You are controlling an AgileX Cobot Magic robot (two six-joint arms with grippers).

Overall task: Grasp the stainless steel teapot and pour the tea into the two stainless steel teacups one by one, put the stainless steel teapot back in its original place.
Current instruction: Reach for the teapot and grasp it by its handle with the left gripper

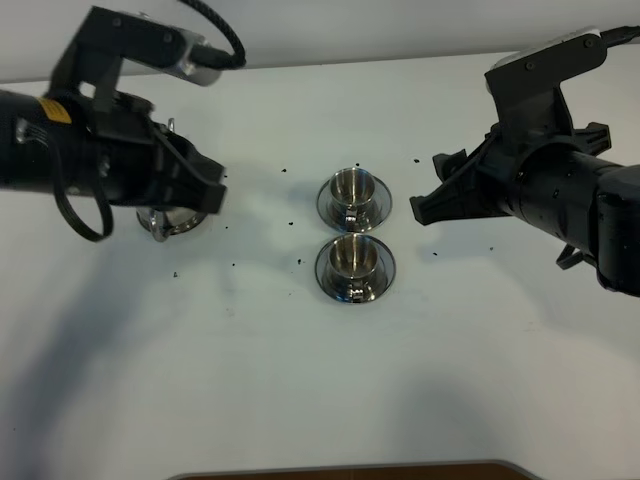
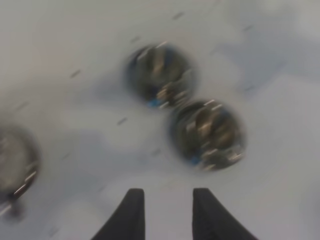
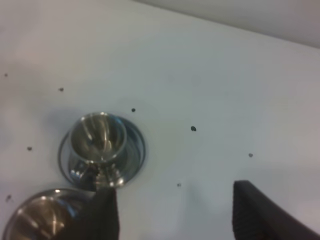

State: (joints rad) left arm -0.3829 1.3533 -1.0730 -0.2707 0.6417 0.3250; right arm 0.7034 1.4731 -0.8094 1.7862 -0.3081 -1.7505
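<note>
The left gripper (image 2: 165, 196) hangs well above the white table (image 1: 300, 380), its two fingers slightly apart with nothing between them, pointing toward the two cups. The teapot (image 1: 163, 224) sits at the left, almost wholly hidden beneath that arm. Only a shiny curved edge and a thin bit of metal handle peek out, and it cannot be told whether that edge is the pot or the disc under it. The far cup (image 1: 353, 193) and the near cup (image 1: 355, 262) stand on their saucers at the centre, just beside each other, and both look dry inside. The right gripper (image 3: 172, 189) hovers just right of the far cup, fingers spread wide and empty.

The grasp looks like the weak point. With the pot tucked under the arm and the jaws set narrow, a closing finger could miss the handle or push the pot off its spot. Later, the close-set cups leave little margin, and a low spout could clip a rim or spill tea onto the neighbouring saucer. The right gripper may crowd that pour. Dark specks dot the table, and nothing lies between pot and cups.
</note>
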